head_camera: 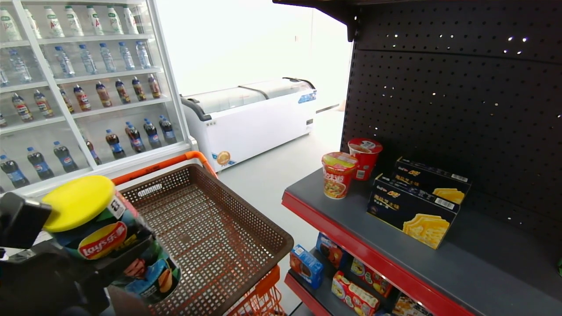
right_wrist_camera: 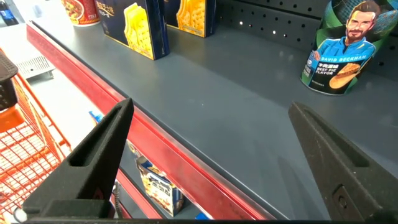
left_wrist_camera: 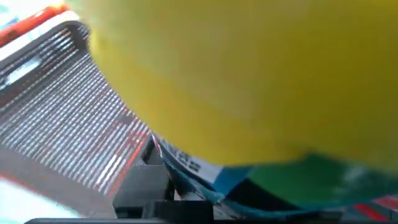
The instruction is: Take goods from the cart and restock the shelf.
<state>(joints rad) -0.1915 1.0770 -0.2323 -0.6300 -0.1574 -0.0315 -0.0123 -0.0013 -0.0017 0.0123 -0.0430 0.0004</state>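
Note:
My left gripper (head_camera: 94,256) is shut on a chips can (head_camera: 109,237) with a yellow lid, held tilted above the near left corner of the brown cart basket (head_camera: 210,228). The yellow lid (left_wrist_camera: 249,74) looms close in the left wrist view. My right gripper (right_wrist_camera: 217,162) hangs open over the red front edge of the grey shelf (right_wrist_camera: 236,118), nothing between its fingers. A second chips can (right_wrist_camera: 339,50) stands upright on that shelf by the pegboard. In the head view the shelf (head_camera: 483,263) carries two noodle cups (head_camera: 338,174) and two dark cracker boxes (head_camera: 412,210).
The orange cart frame (right_wrist_camera: 25,124) sits beside the shelf. A lower shelf holds several snack packs (head_camera: 351,294). A drinks cooler (head_camera: 79,87) stands at the left and a chest freezer (head_camera: 250,118) behind. Bare shelf surface lies right of the cracker boxes.

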